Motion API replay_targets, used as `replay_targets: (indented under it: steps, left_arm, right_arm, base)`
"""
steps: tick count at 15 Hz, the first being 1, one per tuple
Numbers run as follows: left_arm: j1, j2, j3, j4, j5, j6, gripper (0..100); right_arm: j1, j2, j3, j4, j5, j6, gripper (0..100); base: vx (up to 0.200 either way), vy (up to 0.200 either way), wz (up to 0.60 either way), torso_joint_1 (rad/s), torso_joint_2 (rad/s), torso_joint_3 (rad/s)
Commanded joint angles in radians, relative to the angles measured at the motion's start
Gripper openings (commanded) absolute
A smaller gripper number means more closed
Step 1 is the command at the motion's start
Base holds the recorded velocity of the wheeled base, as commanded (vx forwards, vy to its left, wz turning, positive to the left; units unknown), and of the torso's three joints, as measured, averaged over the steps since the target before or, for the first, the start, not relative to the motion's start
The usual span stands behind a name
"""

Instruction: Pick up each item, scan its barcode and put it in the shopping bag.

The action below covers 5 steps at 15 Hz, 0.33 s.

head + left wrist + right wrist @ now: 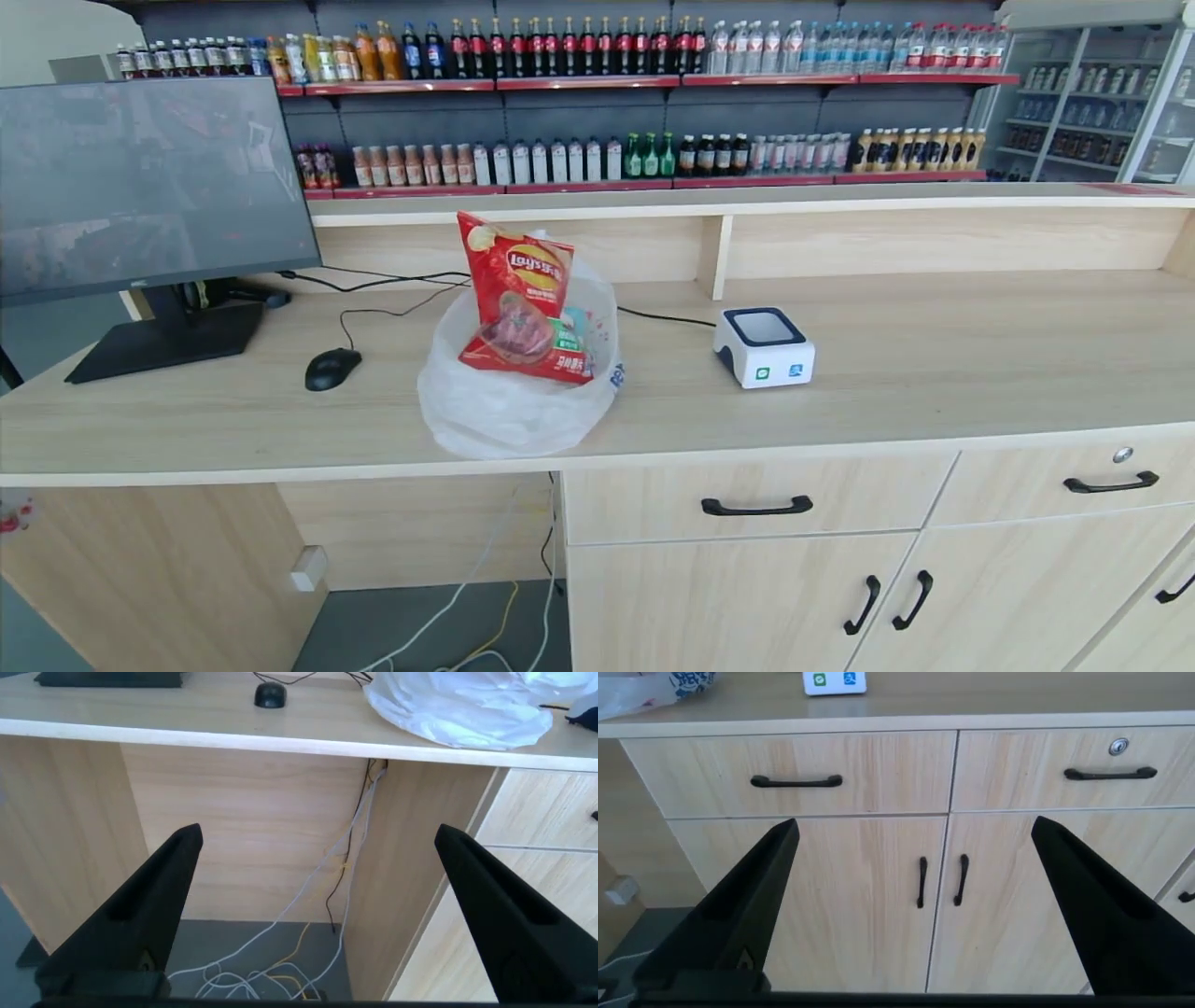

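Observation:
A translucent white shopping bag (509, 401) sits on the wooden counter (934, 373), its lower bulge showing as the bag (458, 709) in the left wrist view. A red chip bag (513, 280) stands upright in it. The white barcode scanner (764, 347) stands on the counter to the bag's right; the scanner (835, 682) shows at the counter edge. My left gripper (318, 915) is open, held low in front of the counter's open bay. My right gripper (915, 915) is open, facing the cabinet doors below the counter.
A monitor (140, 187) on a black stand and a black mouse (331, 368) sit left of the bag, with cables running behind. Drawers and cabinet doors (938, 882) with black handles lie under the counter. Loose cables (280, 971) hang in the open bay. Drink shelves line the back wall.

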Motion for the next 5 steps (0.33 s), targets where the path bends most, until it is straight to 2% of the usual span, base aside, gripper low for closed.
replay_targets:
  steps: [1,5]
  left_arm:
    - [0.001,0.000,0.000,0.001,0.000,0.000,100]
    - [0.001,0.000,0.000,0.001,0.000,0.000,100]
  right_arm:
    - [0.000,0.000,0.000,0.001,0.001,0.002,100]
    - [0.000,0.000,0.000,0.001,0.001,0.002,100]
  base:
    - [0.000,0.000,0.00,0.000,0.00,0.000]
    - [0.000,0.000,0.00,0.000,0.00,0.000]
